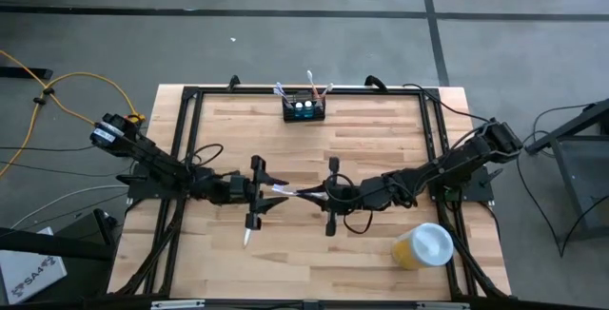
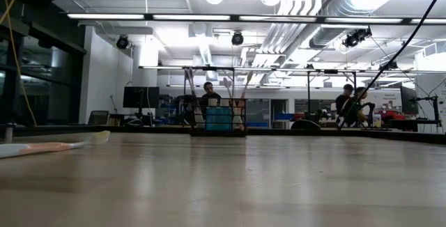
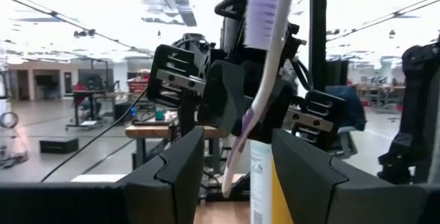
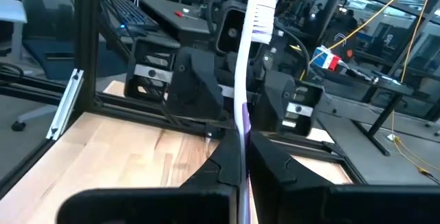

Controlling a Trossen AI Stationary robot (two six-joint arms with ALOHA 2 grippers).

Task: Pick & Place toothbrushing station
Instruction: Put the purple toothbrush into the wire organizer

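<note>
Mid-bench, right hand point(image 1: 306, 194) grips a toothbrush point(image 4: 246, 80) between the open left hand point(image 1: 269, 192) fingers; caddy point(image 1: 304, 108) at far edge.

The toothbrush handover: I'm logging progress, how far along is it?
Done: toothbrushes already stand in the caddy. In hand: the right gripper is shut on a purple-white toothbrush, held between the open left gripper fingers. Left: another toothbrush lies on the table.
</note>
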